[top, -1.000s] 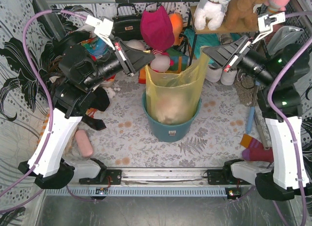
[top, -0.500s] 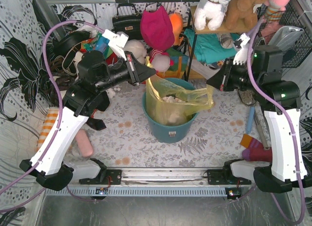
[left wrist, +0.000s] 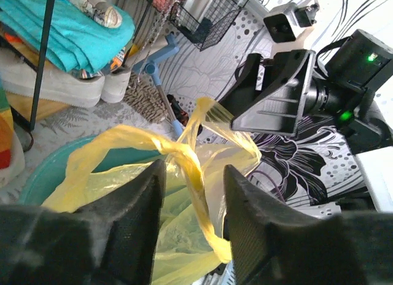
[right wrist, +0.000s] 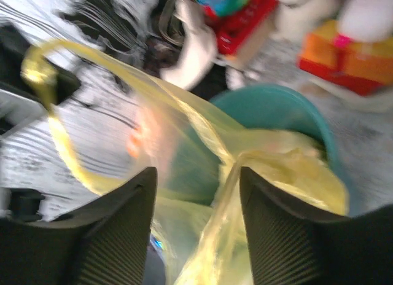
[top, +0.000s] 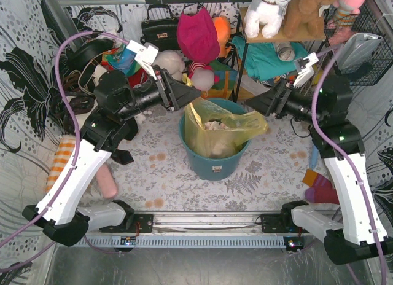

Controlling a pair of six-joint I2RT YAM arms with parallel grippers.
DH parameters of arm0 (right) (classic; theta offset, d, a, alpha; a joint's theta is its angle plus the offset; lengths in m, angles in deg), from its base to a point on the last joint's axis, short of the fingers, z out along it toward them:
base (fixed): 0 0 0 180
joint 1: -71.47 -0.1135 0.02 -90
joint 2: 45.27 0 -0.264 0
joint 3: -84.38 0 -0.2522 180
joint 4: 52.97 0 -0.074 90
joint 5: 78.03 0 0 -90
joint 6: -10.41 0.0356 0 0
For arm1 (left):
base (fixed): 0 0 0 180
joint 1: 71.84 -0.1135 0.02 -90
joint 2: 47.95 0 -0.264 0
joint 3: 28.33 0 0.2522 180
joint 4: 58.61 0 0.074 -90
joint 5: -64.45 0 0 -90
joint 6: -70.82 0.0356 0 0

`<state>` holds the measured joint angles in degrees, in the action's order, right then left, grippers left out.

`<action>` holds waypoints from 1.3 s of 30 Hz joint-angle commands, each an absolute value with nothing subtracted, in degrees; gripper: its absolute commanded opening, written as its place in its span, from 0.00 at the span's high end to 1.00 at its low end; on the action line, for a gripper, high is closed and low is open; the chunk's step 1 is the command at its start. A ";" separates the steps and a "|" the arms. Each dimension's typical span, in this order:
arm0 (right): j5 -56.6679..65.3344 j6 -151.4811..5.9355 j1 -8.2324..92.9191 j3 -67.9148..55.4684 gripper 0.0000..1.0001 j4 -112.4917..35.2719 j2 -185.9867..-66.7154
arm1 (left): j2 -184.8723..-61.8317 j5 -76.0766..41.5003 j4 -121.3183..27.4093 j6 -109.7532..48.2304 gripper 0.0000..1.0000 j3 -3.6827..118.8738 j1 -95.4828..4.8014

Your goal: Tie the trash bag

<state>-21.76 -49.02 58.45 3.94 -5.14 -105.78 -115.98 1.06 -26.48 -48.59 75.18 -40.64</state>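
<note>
The trash bag (top: 221, 128) is yellow-green and translucent and sits in a teal bin (top: 215, 163), with white paper showing at its mouth. Its top edges lie slumped over the rim. My left gripper (top: 194, 94) hovers at the bag's left corner and my right gripper (top: 249, 104) at its right corner. In the left wrist view a twisted yellow strip (left wrist: 187, 159) of the bag hangs loose between the open jaws of the left gripper (left wrist: 194, 168). In the blurred right wrist view a bag fold (right wrist: 224, 193) runs between the spread fingers of the right gripper (right wrist: 198, 174).
Stuffed toys (top: 270, 11) sit on a shelf at the back, beside a black handbag (top: 159, 30) and a red cloth (top: 198, 33). A pink case (top: 105, 179) lies at the left, a red sock (top: 322, 193) and a blue-handled tool (top: 315, 151) at the right.
Both arms came down and inward toward the bin. The bag, stretched tall a second ago, has slumped. Both grippers went from shut on its corners to open.
</note>
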 commanded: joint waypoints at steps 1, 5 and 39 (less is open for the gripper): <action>-31.25 -29.68 58.07 -5.69 0.38 -42.95 -102.10 | -115.44 3.60 -35.87 -50.97 0.44 74.00 -40.37; -32.03 -24.61 58.06 -10.48 0.33 -51.81 -102.35 | -114.92 3.31 -38.16 -51.86 0.36 71.33 -40.38; -23.69 -43.37 58.02 0.29 0.22 -11.20 -103.07 | -113.73 3.79 -37.04 -53.83 0.36 67.24 -40.38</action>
<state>-24.10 -43.23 58.35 0.31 -8.31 -105.37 -114.77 3.92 -36.29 -54.27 67.62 -40.64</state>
